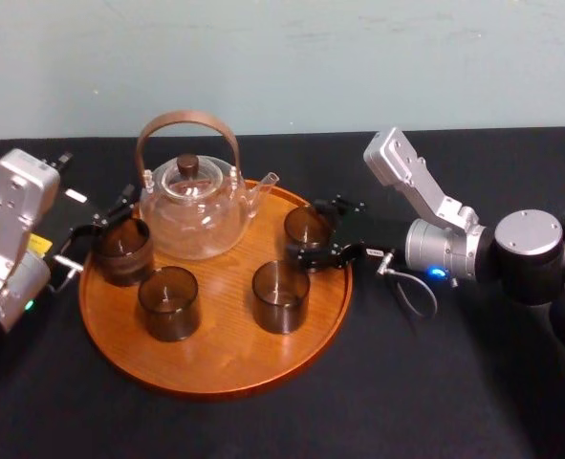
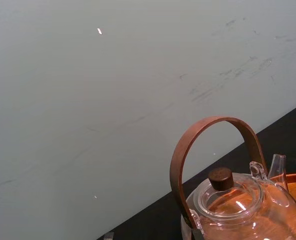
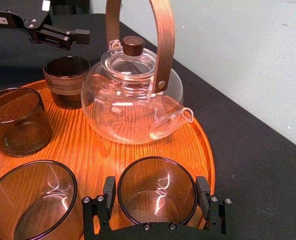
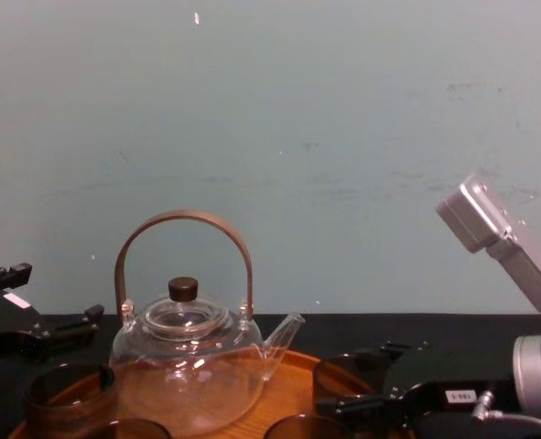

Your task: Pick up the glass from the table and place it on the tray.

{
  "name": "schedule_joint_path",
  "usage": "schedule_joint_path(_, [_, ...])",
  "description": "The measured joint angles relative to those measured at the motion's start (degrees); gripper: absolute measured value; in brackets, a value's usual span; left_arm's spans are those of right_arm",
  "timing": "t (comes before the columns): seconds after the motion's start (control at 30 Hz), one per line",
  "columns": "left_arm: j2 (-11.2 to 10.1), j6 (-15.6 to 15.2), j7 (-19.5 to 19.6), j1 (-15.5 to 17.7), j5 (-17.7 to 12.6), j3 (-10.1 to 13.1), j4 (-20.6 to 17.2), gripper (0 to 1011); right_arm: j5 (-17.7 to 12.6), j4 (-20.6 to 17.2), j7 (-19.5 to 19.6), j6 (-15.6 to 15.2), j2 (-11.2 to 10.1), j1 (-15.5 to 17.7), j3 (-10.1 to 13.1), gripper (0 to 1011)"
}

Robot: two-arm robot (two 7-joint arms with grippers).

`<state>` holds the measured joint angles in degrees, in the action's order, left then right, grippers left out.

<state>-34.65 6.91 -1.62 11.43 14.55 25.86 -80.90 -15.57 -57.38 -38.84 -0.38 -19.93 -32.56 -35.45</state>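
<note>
Glass: short smoky brown glass tumbler [image 1: 307,226], upright on the wood just right of the teapot's spout and inside the tray's rim.
Landmark: clear round glass teapot [image 1: 191,218] with a bent wooden handle and a dark knob on its lid.
Tray: large round orange-brown wooden tray [image 1: 220,356] with a low rim; it lies under the teapot and reaches well out in front of it, on the black-clothed desk [image 1: 435,382].
Right hand [image 3: 157,196]: right of the teapot, with a black finger close by each side of the tumbler. I judge this no hold, as the hand is fully open.
Left hand [image 1: 98,231]: left of the teapot, spread wide and holding nothing.
Other glasses: three matching dark tumblers, one left of the teapot [image 1: 122,251] and two in front of it [image 1: 167,302] [image 1: 280,296], all on the wood.
Done: the carry looks finished, since the tumbler seems to rest on the wood.
Left to do: draw the right hand back without tipping the tumbler or knocking the spout.
</note>
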Motion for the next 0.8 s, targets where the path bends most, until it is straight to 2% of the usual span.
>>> schedule_joint_path(0.23, [0.0, 0.0, 0.0, 0.0, 0.0, 0.0, 0.0, 1001, -0.3, -0.3, -0.3, 0.0, -0.1, 0.2, 0.2, 1002])
schedule_joint_path(0.4, [0.0, 0.0, 0.0, 0.0, 0.0, 0.0, 0.0, 1001, -1.2, -2.4, -1.1, -0.1, -1.3, 1.4, 1.0, 1003])
schedule_joint_path(0.63, [0.0, 0.0, 0.0, 0.0, 0.0, 0.0, 0.0, 1001, -2.9, -7.4, -1.8, -1.0, -4.4, 4.3, 2.3, 1003])
schedule_joint_path(0.8, [0.0, 0.0, 0.0, 0.0, 0.0, 0.0, 0.0, 1001, -4.7, -12.5, -2.3, -1.2, -7.8, 7.4, 3.6, 1002])
